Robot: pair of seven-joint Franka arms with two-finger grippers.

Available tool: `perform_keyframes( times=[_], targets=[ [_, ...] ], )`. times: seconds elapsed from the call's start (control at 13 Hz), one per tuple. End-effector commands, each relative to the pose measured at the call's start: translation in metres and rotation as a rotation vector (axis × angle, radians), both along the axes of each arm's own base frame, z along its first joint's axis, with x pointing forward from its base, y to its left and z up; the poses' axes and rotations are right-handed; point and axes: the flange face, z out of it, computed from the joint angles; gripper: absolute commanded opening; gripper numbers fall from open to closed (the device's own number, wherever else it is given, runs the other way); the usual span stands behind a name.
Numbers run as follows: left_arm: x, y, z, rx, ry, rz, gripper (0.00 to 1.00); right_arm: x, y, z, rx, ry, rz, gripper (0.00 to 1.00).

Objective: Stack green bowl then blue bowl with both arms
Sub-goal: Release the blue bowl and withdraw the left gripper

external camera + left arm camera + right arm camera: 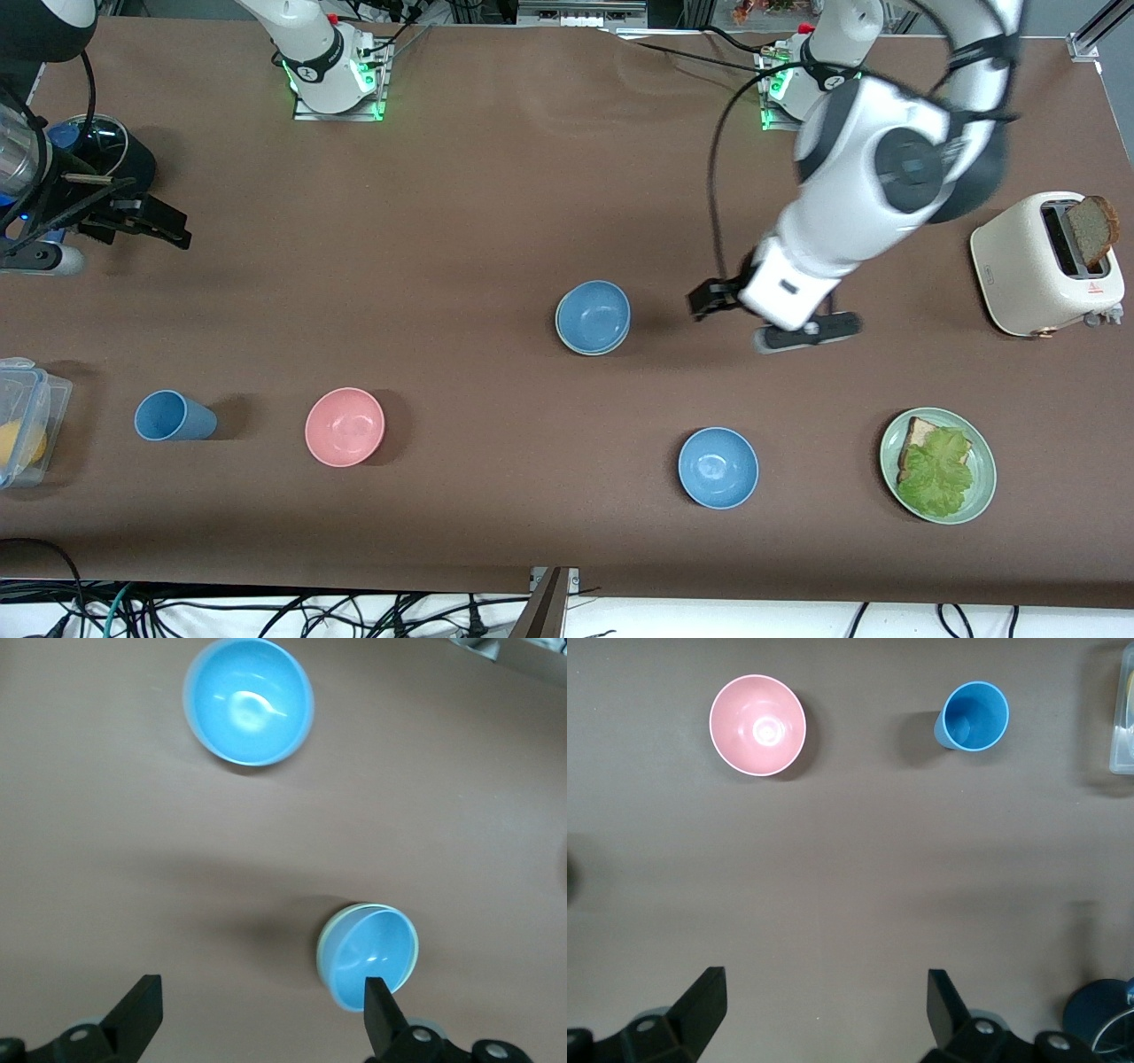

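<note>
Front view: the blue bowl (593, 316) sits nested in the green bowl (562, 334), of which only a pale rim shows, at the middle of the frame on the brown desk (461, 204). The left hand (719, 299) hangs in the air just beside the stack, toward the left arm's end, released and holding nothing. The right hand (146, 223) waits at the frame's left edge, fingers spread, empty. A second blue bowl (718, 467), a pink bowl (345, 426) and a blue cup (173, 416) lie lower in the frame, well apart, with bare desk between them. A plate (983, 461) and a toaster (1036, 266) stand at the frame's right.

Left wrist view: the green rim (324, 939) shows clearly under the blue bowl (376, 948), close to one dark fingertip (383, 1010); the second blue bowl (248, 700) lies at the top.

Right wrist view: the pink bowl (757, 725), cup (974, 716) and a clear box's (1123, 718) edge appear, past wide bare desk, and a dark blue round object at the bottom right corner.
</note>
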Motion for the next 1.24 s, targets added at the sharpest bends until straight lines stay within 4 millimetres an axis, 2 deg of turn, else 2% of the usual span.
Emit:
perform_keyframes(
  times=[0.0,0.23,0.39,0.54,0.77,1.16],
  targets=[
    [-0.003,0.062,0.040,0.011,0.022,-0.030,1.00,0.000,0.000,0.003,-0.010,-0.011,0.016,1.00],
    [-0.011,0.128,0.072,-0.001,0.053,-0.056,1.00,0.000,0.000,0.003,-0.007,-0.011,0.015,1.00],
    [-0.014,0.173,0.078,-0.011,0.061,-0.117,1.00,0.000,0.001,0.003,-0.005,-0.012,0.016,1.00],
    [-0.019,0.204,0.081,0.007,0.077,-0.124,1.00,0.000,0.002,0.004,-0.004,-0.014,0.018,1.00],
    [-0.028,0.201,0.090,0.150,0.070,-0.247,1.00,0.000,0.003,0.004,-0.002,-0.014,0.019,1.00],
    [-0.038,0.220,0.089,0.149,0.081,-0.287,1.00,-0.001,0.005,0.005,-0.001,-0.015,0.013,1.00]
  ],
)
